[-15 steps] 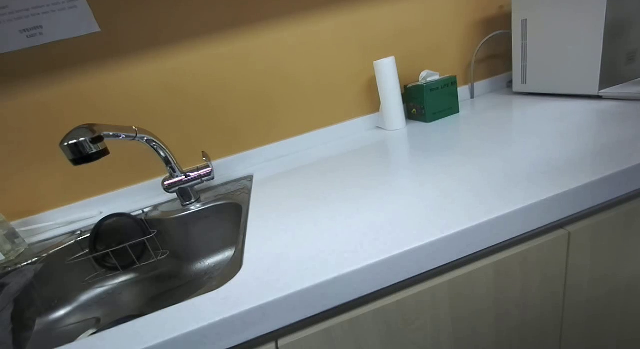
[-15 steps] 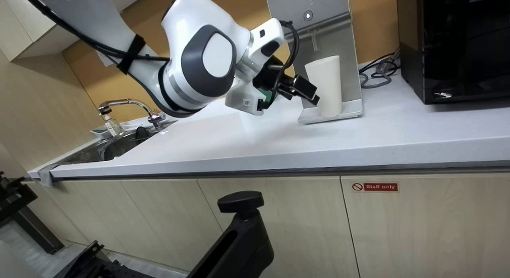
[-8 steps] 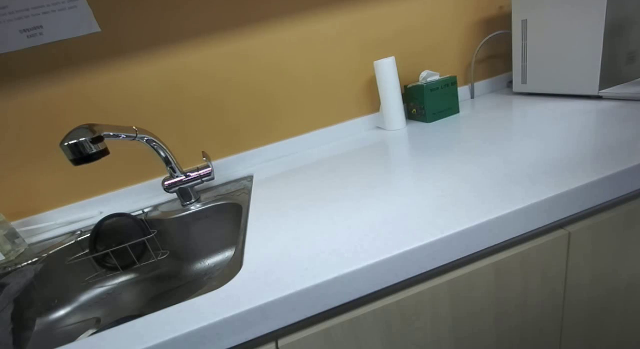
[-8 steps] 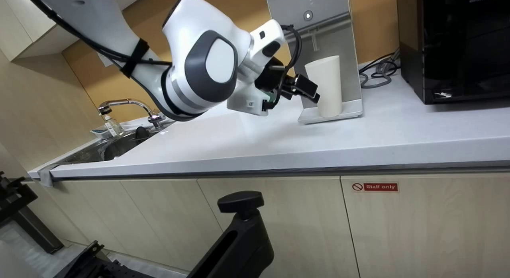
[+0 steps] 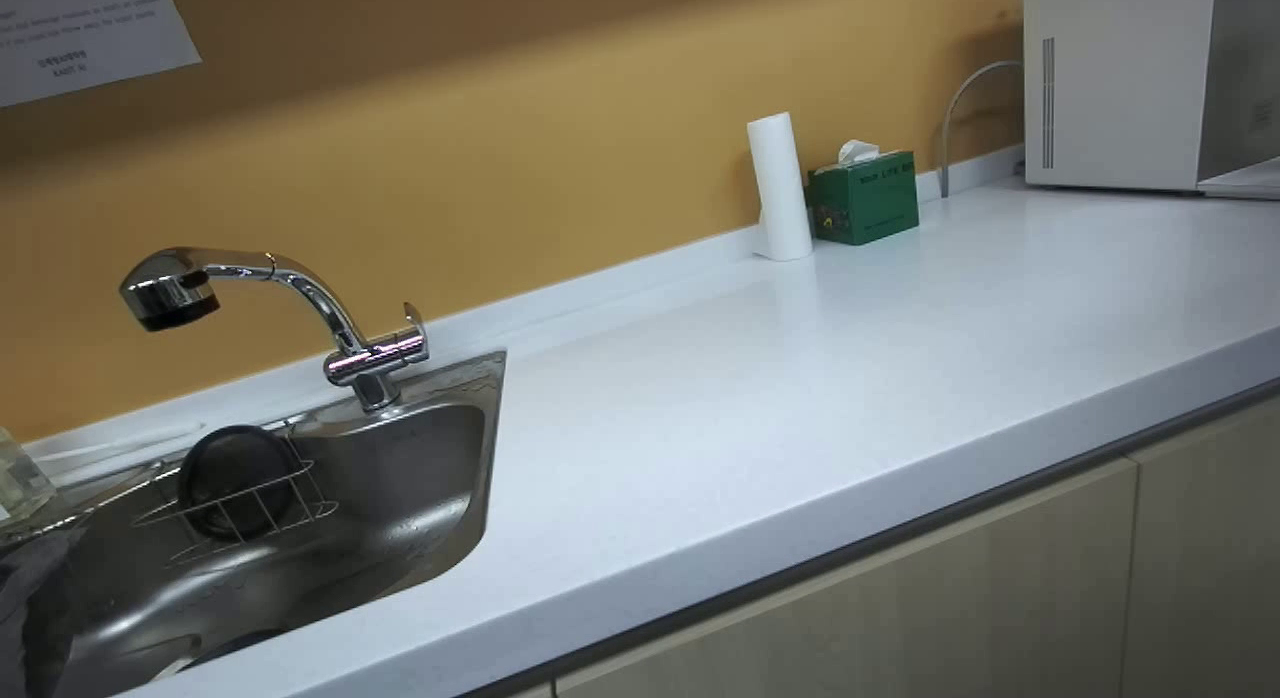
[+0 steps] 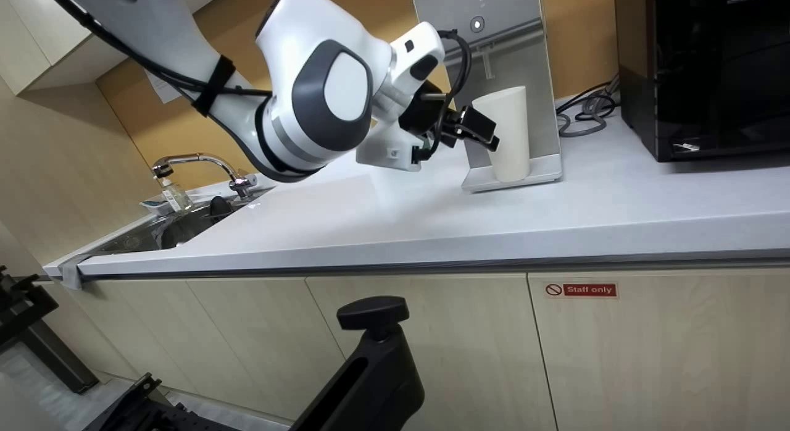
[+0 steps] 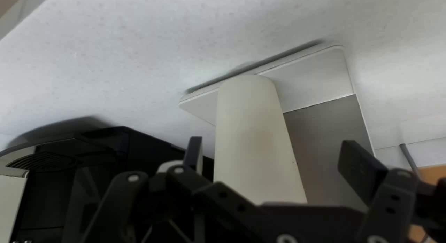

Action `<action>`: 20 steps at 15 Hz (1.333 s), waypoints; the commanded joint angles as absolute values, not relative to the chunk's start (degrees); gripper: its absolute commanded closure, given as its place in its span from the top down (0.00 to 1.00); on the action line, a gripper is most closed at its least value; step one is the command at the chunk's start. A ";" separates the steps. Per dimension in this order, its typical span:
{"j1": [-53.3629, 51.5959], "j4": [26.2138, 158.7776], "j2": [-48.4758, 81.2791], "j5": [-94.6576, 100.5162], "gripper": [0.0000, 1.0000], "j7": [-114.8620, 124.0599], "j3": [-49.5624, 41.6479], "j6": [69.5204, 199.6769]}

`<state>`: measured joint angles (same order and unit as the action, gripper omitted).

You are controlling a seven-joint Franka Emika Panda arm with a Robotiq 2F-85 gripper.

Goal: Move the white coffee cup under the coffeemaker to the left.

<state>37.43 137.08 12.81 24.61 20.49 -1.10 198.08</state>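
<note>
The white coffee cup (image 6: 511, 134) is a tall plain cylinder standing on the base of the coffeemaker (image 6: 512, 23), in front of its grey panel. In an exterior view the coffeemaker's white side (image 5: 1115, 88) shows and the cup is hidden. My gripper (image 6: 489, 131) is at the cup's left edge, at about mid-height. In the wrist view the cup (image 7: 252, 138) lies between the two spread fingers of my gripper (image 7: 273, 152), with a gap to each; the wider gap is on the right. The cup's upper end is hidden behind the gripper body. I cannot tell how deep the cup is between the fingers.
A paper towel roll (image 5: 782, 193) and a green tissue box (image 5: 865, 198) stand by the wall. A sink (image 5: 400, 478) with a faucet (image 5: 300, 288) is farther along the counter. A black appliance (image 6: 716, 73) and cables (image 6: 589, 113) are right of the coffeemaker.
The arm and gripper have shifted slightly right and up, closer to the cup in the exterior view. The cup and coffeemaker have not moved.
</note>
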 commanded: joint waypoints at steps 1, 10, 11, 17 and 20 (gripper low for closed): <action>36.69 134.25 15.04 24.06 1.00 19.09 -1.62 198.08; 36.43 129.00 20.67 24.21 1.00 18.11 -1.27 197.33; 36.20 128.36 21.20 23.95 1.00 17.92 -1.51 197.60; 34.82 124.83 23.81 22.25 1.00 16.58 -3.06 197.88; 34.44 123.12 25.21 21.65 1.00 15.98 -3.25 197.88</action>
<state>35.64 126.06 23.26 22.53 16.73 -2.24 197.88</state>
